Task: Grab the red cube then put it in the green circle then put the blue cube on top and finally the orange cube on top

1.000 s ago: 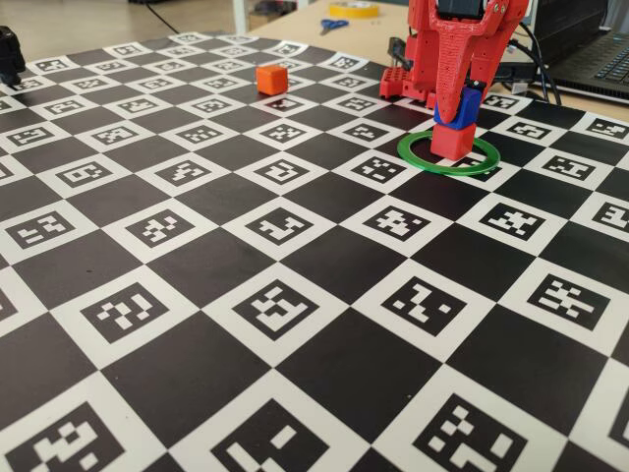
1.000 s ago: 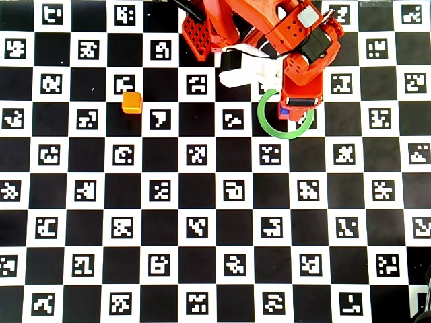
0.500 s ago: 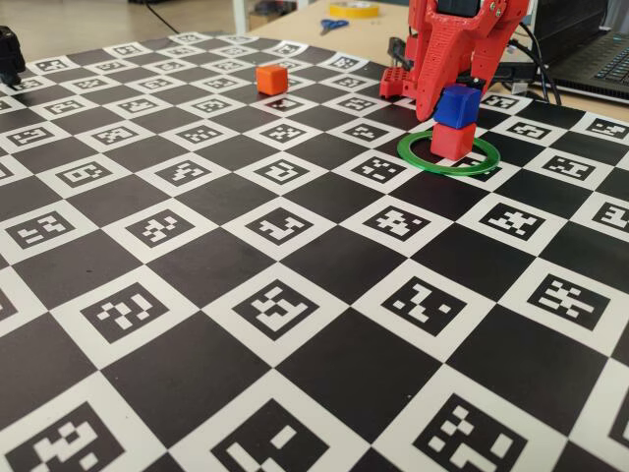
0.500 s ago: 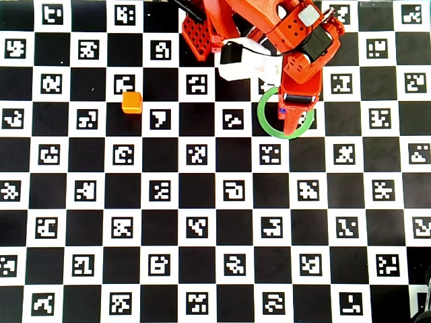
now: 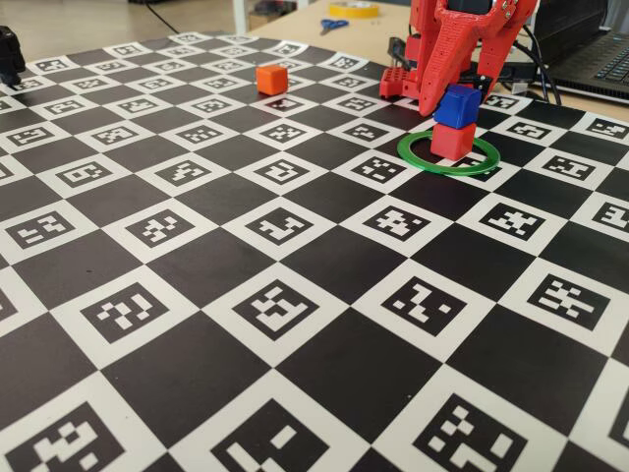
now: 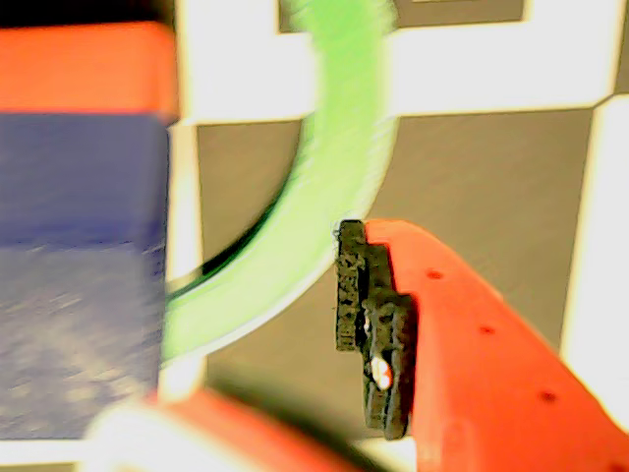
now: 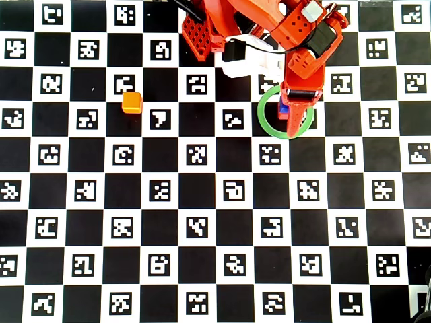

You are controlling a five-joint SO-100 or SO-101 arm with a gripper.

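Note:
The red cube sits inside the green circle with the blue cube stacked on it. My gripper hangs open just above and around the blue cube, not clamping it. In the wrist view a clear gap separates the blue cube from the black finger pad, with the green circle showing between them and the red cube beyond. From overhead, the gripper covers most of the stack; only a sliver of the blue cube shows. The orange cube lies alone, far to the left.
The board is a black-and-white marker checkerboard. The arm's base stands at its far edge, with a white part beside it. Scissors, a yellow tape roll and a laptop lie beyond the board.
One second ago the gripper was shut on the blue cube, pressing it onto the red one. It has since opened and lifted slightly; the blue cube stays on the red cube.

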